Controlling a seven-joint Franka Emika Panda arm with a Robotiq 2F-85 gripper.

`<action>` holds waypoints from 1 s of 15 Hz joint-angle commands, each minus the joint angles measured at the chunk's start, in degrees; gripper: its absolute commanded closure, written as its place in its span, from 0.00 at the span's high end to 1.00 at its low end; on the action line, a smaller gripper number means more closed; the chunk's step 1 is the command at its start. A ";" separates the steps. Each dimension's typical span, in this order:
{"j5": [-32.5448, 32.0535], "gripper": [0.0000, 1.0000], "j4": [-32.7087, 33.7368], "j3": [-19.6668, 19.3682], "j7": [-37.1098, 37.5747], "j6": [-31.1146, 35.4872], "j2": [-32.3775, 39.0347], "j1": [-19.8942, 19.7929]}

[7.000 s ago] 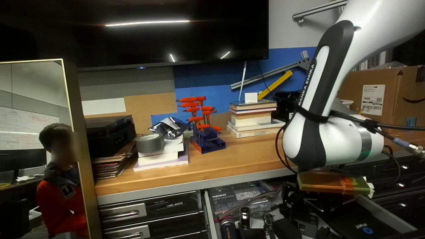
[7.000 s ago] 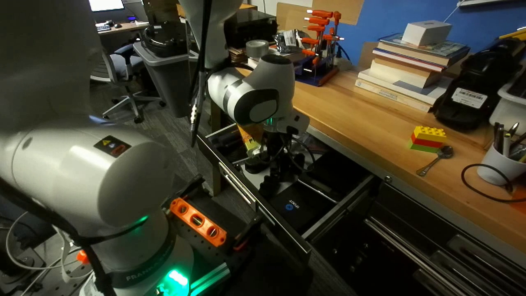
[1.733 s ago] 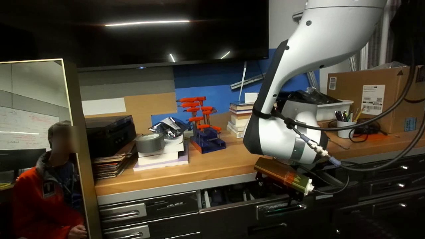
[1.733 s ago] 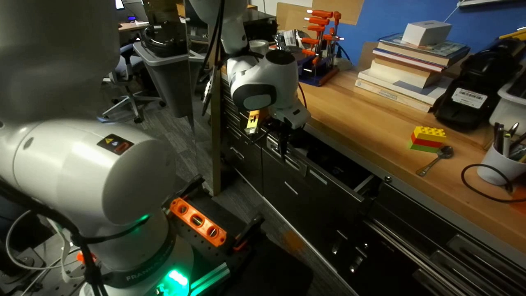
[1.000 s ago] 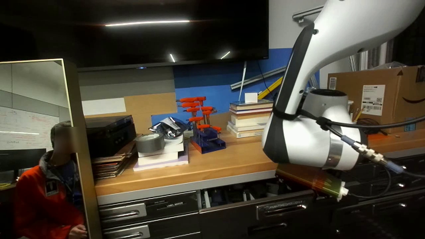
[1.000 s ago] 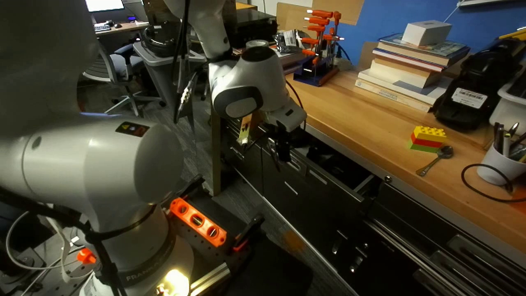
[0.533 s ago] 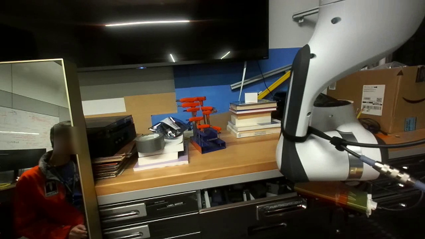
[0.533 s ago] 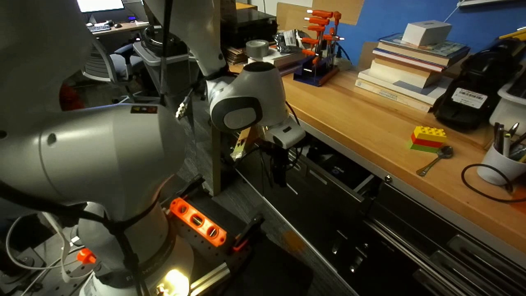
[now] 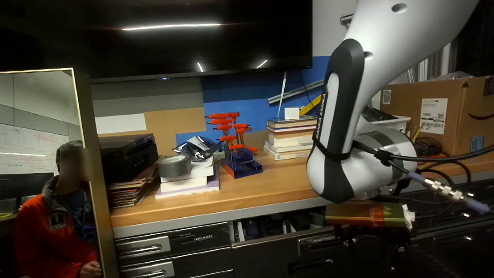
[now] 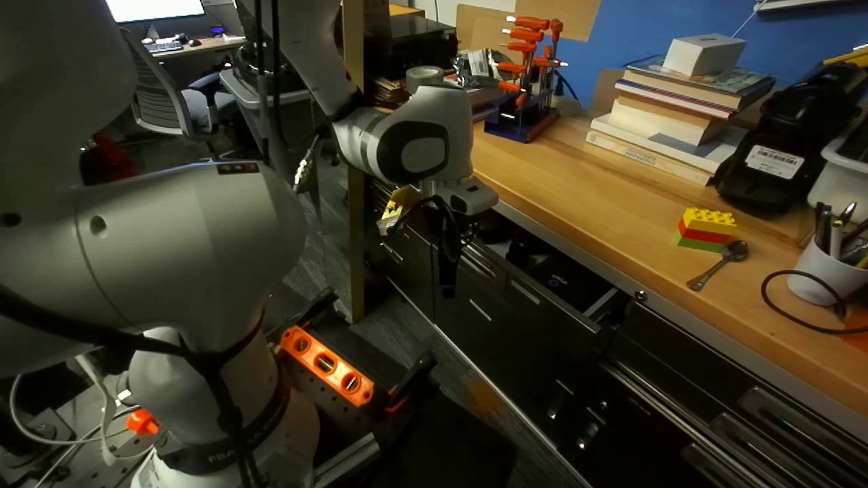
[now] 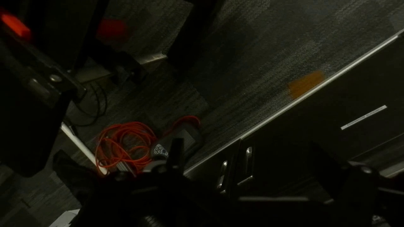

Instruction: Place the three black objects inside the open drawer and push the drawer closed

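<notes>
The open drawer point(image 9: 266, 251) is pulled out only a little under the worktop in both exterior views; its front point(image 10: 556, 318) has a metal handle. Dark items point(image 10: 517, 251) and a black case with a blue logo point(image 10: 557, 279) lie inside it. I cannot tell which are the three black objects. My gripper point(image 10: 447, 271) hangs in front of the drawer front, apart from it, fingers down. It also shows below the wrist in an exterior view point(image 9: 374, 243). In the wrist view the fingers point(image 11: 251, 164) are wide apart with nothing visible between them.
The wooden worktop edge point(image 10: 563, 224) runs above the drawer. Books point(image 10: 678, 122), a tool rack point(image 10: 522, 115), toy bricks point(image 10: 705, 230) and a spoon point(image 10: 719, 266) stand on it. An orange level point(image 10: 325, 362) lies by the robot base. Coiled orange cable point(image 11: 126, 145) lies below.
Seven seconds ago the drawer was far out with my gripper over it; by 1.7 seconds ago it was mostly in. Since then the gripper has backed off, turned and risen slightly; the drawer stays put.
</notes>
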 commanded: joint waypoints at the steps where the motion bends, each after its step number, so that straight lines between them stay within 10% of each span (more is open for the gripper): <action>1: -8.21 1.00 4.41 5.30 3.31 -7.03 -3.61 -7.70; 9: -10.97 1.00 12.44 34.58 1.54 -17.41 -0.85 -38.55; 15: -8.77 1.00 15.80 49.76 4.03 -5.96 5.23 -54.25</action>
